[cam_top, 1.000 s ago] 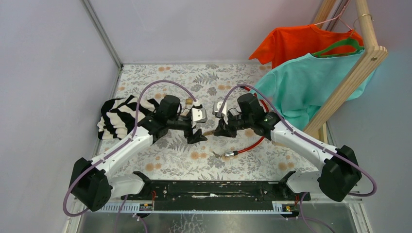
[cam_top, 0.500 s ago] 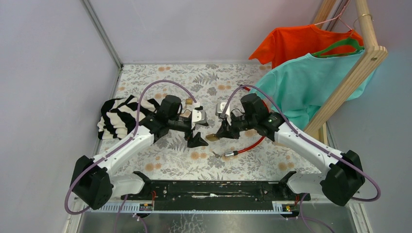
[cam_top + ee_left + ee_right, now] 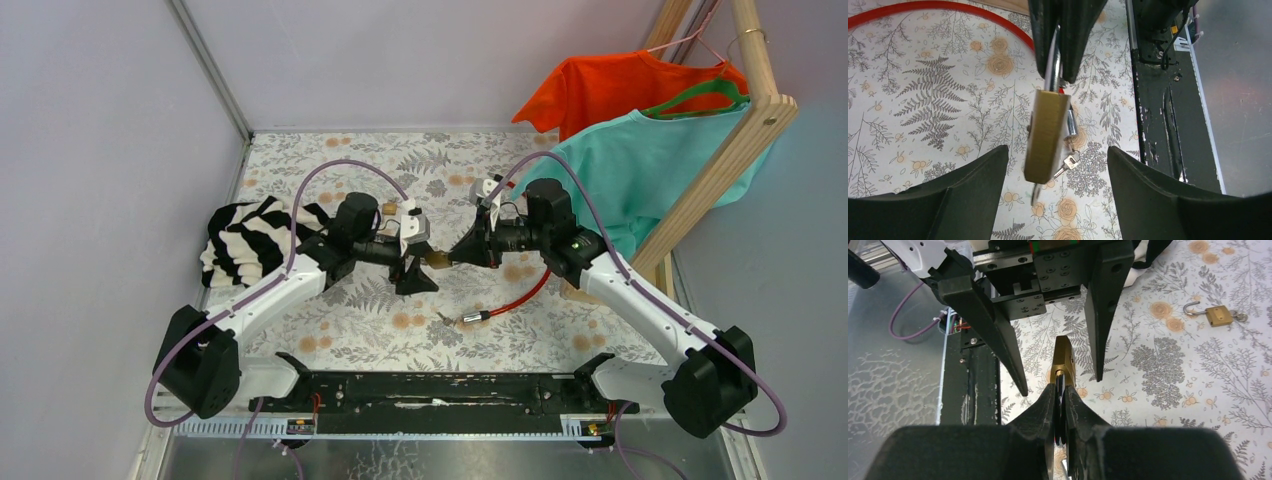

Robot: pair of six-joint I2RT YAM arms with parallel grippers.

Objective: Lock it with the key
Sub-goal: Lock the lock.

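Nearest my bases, the keys (image 3: 443,319) lie flat on the flowered table (image 3: 340,330), touching or just beside the metal end of the red cable (image 3: 520,293). Neither pincer has them, and that is my first worry. They are small and thin against a busy pattern, so a pick could easily scrape past them or catch the cable end instead.

Just above that spot the padlock (image 3: 1045,137) hangs in the air, slightly tilted. My right pincer (image 3: 1060,392) is clenched on its shackle and nothing else. That is a narrow hold on a round bar, so the brass body can swing or turn within it. I cannot tell whether the shackle is pushed home.

My left pincer (image 3: 1055,160) is released, with one finger on each side of the body and neither touching it. If I close off-centre, one finger lands first. That could twist the lock, lever the shackle out of my right grip and drop the lock onto the keys. If I close over the bottom face, I judge I could cover the keyhole.

Farther out, a second padlock (image 3: 1218,316) lies on the table with its shackle open, and I could take it for the wrong target. To the left of it lies the striped cloth (image 3: 240,240), well apart from the work.
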